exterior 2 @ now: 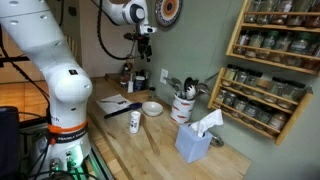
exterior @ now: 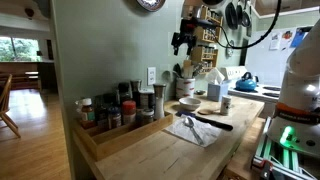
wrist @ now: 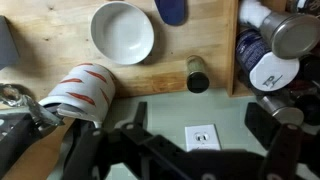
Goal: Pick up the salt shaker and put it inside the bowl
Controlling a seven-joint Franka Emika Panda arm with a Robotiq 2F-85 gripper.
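Note:
The salt shaker (exterior 2: pixel 135 121) is a white cylinder with a pale top. It stands on the wooden counter and shows in an exterior view (exterior: pixel 226 103); it is out of the wrist view. The bowl (exterior 2: pixel 152 108) is small, round and pale, and it sits empty beside the shaker (exterior: pixel 188 102) (wrist: pixel 123 32). My gripper (exterior: pixel 180 42) hangs high above the counter near the green wall (exterior 2: pixel 143 42). It is open and empty (wrist: pixel 190 140), with a wall outlet showing between its fingers.
A red-striped utensil holder (wrist: pixel 85 92) stands next to the bowl. A dark-topped shaker (wrist: pixel 197 74) stands by the wall. A wooden tray of spice jars (exterior: pixel 115 112) lies along the wall. A tissue box (exterior 2: pixel 197 140), a wall spice rack (exterior 2: pixel 270 60) and utensils on a cloth (exterior: pixel 200 125) are nearby.

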